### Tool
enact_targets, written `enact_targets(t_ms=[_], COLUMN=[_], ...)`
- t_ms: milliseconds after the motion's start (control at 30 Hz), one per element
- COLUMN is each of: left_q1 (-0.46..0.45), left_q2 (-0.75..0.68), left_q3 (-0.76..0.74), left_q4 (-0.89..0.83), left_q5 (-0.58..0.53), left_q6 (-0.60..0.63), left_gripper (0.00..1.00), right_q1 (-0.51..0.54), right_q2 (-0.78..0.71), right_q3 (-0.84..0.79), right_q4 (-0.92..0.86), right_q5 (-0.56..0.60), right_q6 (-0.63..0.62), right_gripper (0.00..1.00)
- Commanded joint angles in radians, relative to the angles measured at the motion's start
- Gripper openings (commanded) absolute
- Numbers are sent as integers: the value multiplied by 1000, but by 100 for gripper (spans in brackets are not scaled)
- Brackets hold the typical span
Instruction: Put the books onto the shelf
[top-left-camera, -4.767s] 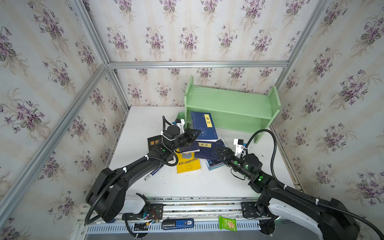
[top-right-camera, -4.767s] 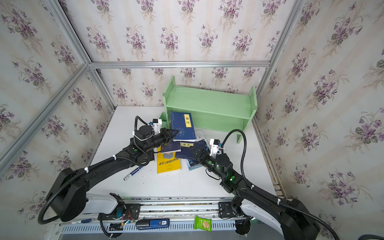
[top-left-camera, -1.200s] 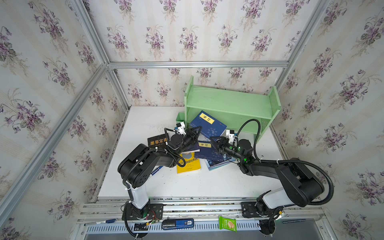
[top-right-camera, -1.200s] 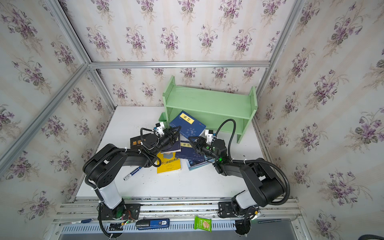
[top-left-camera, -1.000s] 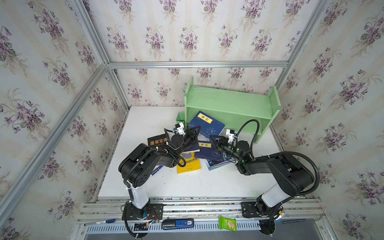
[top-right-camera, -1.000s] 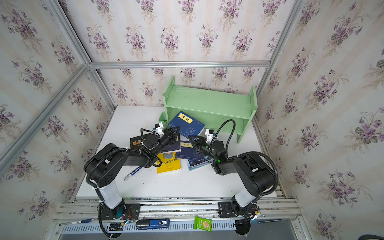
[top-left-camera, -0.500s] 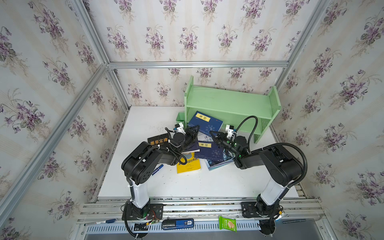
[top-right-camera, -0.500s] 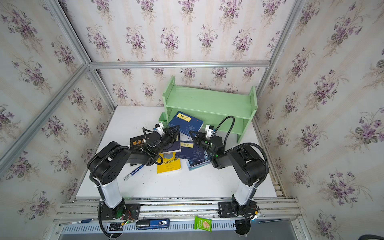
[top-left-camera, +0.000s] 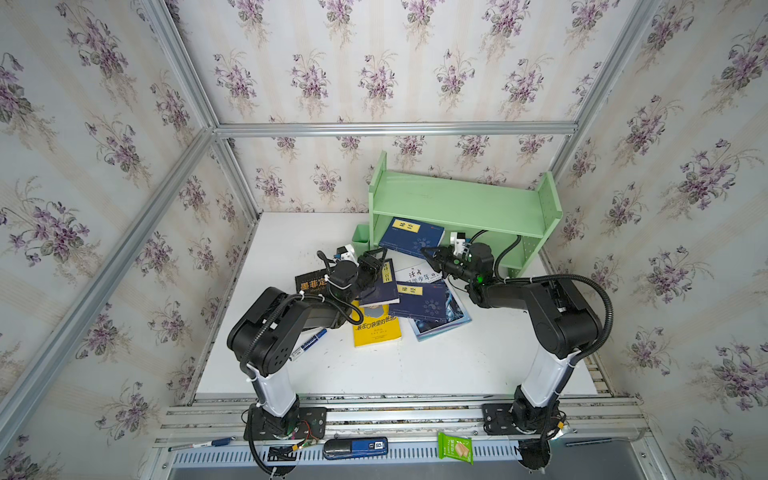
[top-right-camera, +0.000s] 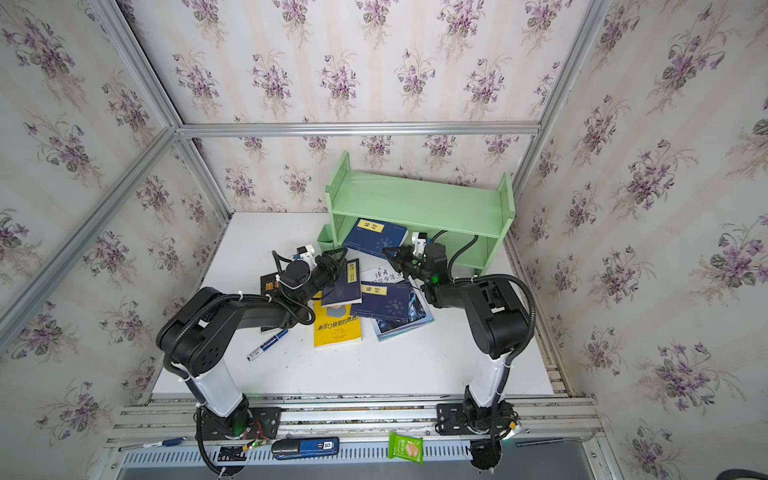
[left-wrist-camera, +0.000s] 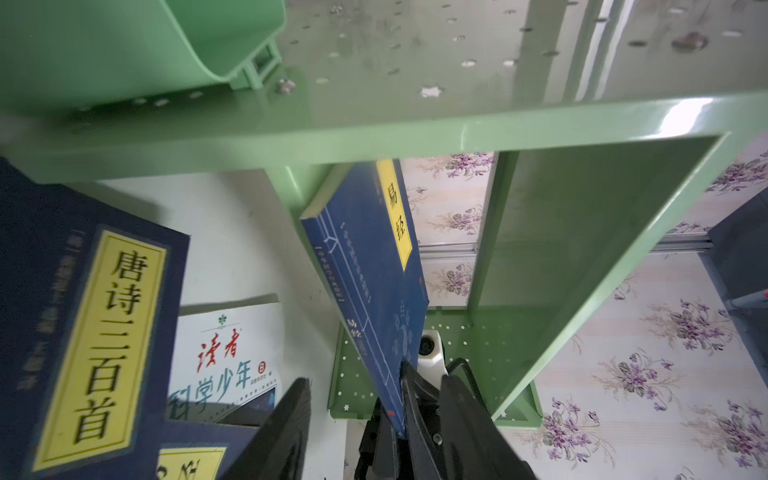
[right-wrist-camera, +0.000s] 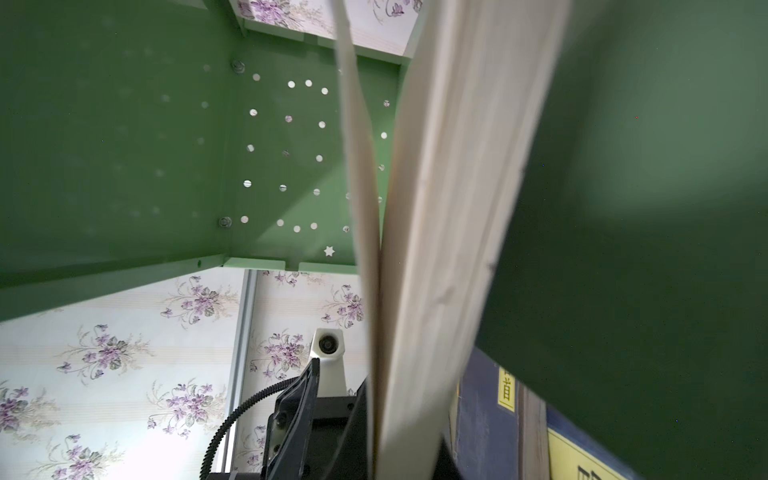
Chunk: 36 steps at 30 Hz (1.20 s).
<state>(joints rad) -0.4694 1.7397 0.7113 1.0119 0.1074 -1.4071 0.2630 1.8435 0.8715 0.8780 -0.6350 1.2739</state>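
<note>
My right hand (top-left-camera: 427, 252) was pressed together on the near right corner of the navy book (top-left-camera: 411, 237). In the right wrist view its page edges rose straight out of the pinch. From that hand the book ran toward the left of the frame, its long axis along the front of the shelf (top-left-camera: 457, 204). Its cover tilted up at me and its far edge was tucked under the top board, so it was partly inside the lower tier but not yet seated.

My left hand (top-left-camera: 377, 257) sat spread just beside the book's other near corner, and the left wrist view showed both fingers (left-wrist-camera: 286, 424) clear of the cover. I judged the right arm the one to push it home.

The tier to the right was bare apart from my own cable, while the end panel and green cup (top-left-camera: 360, 238) hemmed the left. The other books (top-left-camera: 422, 300) lay heaped on the worktop (top-left-camera: 415, 370) just in front.
</note>
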Motion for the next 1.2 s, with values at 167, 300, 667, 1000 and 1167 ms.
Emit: enact_targets(t_ms=[167, 300, 667, 1000, 1167], left_q1=[11, 14, 20, 20, 20], left_q2=[-165, -201, -130, -94, -92], left_q3=[-22, -6, 39, 80, 83], left_q4=[-248, -346, -378, -376, -374], left_q5=[-61, -92, -79, -52, -43], left_q6=[250, 323, 327, 318, 314], left_gripper=[64, 70, 73, 73, 72], right_q1=[-10, -10, -11, -11, -11], right_q2=[59, 69, 89, 54, 43], right_q3=[88, 94, 106, 21, -6], right_q4=[-29, -14, 61, 131, 128], right_q5=[-58, -47, -17, 20, 21], right_q6=[-43, -29, 26, 79, 91], right_gripper=[11, 13, 33, 40, 41])
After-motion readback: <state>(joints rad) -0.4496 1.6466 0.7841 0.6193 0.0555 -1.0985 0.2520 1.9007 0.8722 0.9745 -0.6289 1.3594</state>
